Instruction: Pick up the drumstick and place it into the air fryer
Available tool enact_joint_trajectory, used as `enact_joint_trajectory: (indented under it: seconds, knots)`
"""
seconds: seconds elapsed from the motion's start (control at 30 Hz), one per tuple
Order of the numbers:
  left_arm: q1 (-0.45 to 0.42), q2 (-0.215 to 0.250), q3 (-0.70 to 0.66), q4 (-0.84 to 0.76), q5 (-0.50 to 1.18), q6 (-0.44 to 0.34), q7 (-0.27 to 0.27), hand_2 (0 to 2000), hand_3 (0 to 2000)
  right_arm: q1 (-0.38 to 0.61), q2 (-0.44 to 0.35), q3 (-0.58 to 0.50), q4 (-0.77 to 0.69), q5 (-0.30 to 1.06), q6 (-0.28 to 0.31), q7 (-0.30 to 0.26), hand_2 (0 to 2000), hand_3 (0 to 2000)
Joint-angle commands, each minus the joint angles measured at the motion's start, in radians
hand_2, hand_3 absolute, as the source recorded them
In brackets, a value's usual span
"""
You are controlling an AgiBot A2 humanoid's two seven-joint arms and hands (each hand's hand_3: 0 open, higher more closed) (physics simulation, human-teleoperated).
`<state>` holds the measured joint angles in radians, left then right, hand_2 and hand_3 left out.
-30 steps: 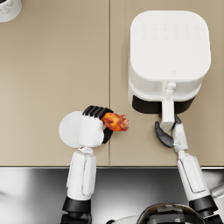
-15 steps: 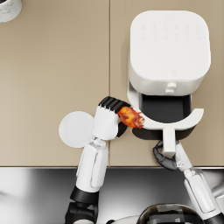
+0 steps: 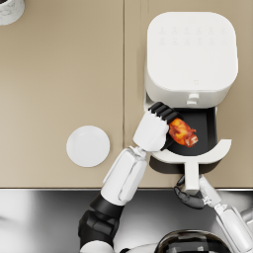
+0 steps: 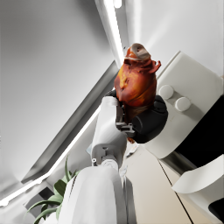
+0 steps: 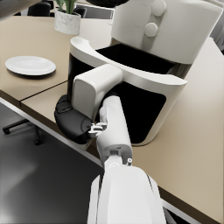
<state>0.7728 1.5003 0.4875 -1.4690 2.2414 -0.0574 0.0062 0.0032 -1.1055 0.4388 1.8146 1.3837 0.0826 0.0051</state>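
A browned drumstick is held in my left hand over the pulled-out black basket of the white air fryer. The left wrist view shows the drumstick upright in the dark fingers of my left hand, with the fryer body just beyond. My right hand grips the end of the basket's white handle at the table's front edge. In the right wrist view my right hand wraps under the handle, and the drawer stands open.
A white plate with nothing on it lies on the tan table to the left of my left arm, also seen as the plate. A marbled pot stands at the far left corner. The table's front edge borders a dark floor.
My left hand carried the drumstick rightward from above the plate to over the basket. My right hand pulled the fryer drawer out toward the table's edge.
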Motion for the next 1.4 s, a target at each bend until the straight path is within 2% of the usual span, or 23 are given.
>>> enact_joint_trajectory:
  seconds: [0.03, 0.13, 0.17, 0.2, 0.23, 0.27, 0.3, 0.4, 0.43, 0.53, 0.67, 0.8, 0.93, 1.1, 1.4]
  knots:
    - [0.048, 0.031, 0.043, 0.052, 0.001, -0.003, 0.0, 2000, 2000, 0.001, 0.0, 0.227, 0.217, 0.0, 0.001, 0.0, 2000, 2000]
    - [0.059, 0.048, 0.058, 0.102, 0.001, -0.002, 0.001, 2000, 2000, -0.012, 0.029, 0.251, 0.251, 0.0, -0.003, -0.003, 2000, 2000]
    - [0.061, 0.051, 0.059, 0.111, 0.001, -0.002, 0.001, 2000, 2000, -0.021, 0.049, 0.019, 0.04, 0.0, -0.005, -0.001, 2000, 2000]
    - [0.066, 0.058, 0.062, 0.127, 0.001, -0.002, 0.002, 2000, 2000, -0.013, 0.03, 0.25, 0.26, 0.0, -0.005, -0.002, 2000, 2000]
    - [0.065, 0.06, 0.069, 0.132, 0.001, -0.002, 0.002, 639, 1673, -0.015, 0.032, 0.251, 0.266, 0.0, -0.006, -0.003, 2000, 2000]
    - [0.057, 0.057, 0.068, 0.132, 0.001, 0.011, 0.0, 0, 1347, -0.028, 0.066, 0.024, 0.054, 0.0, -0.003, -0.006, 2000, 2000]
    - [0.049, 0.054, 0.064, 0.136, 0.001, 0.017, -0.001, 0, 1020, -0.01, 0.021, 0.248, 0.259, 0.0, -0.002, -0.009, 2000, 2000]
    - [-0.008, 0.027, 0.017, 0.087, 0.001, 0.026, -0.004, 0, 40, -0.007, 0.013, 0.227, 0.255, 0.0, 0.005, -0.012, 2000, 2000]
    - [-0.032, 0.018, -0.006, 0.06, 0.0, 0.01, -0.004, 0, 0, -0.004, 0.009, 0.222, 0.254, 0.0, 0.008, -0.013, 2000, 2000]
    - [-0.128, -0.035, -0.082, -0.064, 0.001, 0.039, -0.005, 0, 0, 0.0, 0.002, 0.205, 0.247, 0.0, 0.021, -0.006, 2000, 2000]
    - [-0.213, -0.075, -0.181, -0.196, 0.001, 0.052, -0.006, 0, 0, 0.015, -0.03, 0.182, 0.231, -0.001, 0.042, -0.003, 2000, 2000]
    - [-0.301, -0.105, -0.314, -0.297, 0.001, 0.056, -0.006, 0, 0, 0.065, -0.126, 0.09, 0.15, 0.0, 0.056, -0.003, 2000, 2000]
    - [-0.36, -0.109, -0.437, -0.336, 0.0, 0.057, -0.006, 0, 0, 0.135, -0.221, 0.032, 0.036, 0.0, 0.084, -0.001, 2000, 2000]
    - [-0.415, -0.111, -0.527, -0.367, 0.0, 0.057, -0.006, 0, 0, 0.223, -0.298, -0.022, -0.097, 0.002, 0.121, -0.021, 2000, 2000]
    - [-0.42, -0.115, -0.609, -0.384, 0.0, 0.057, -0.006, 0, 0, 0.445, -0.367, -0.06, -0.363, 0.004, 0.154, -0.023, 2000, 2000]
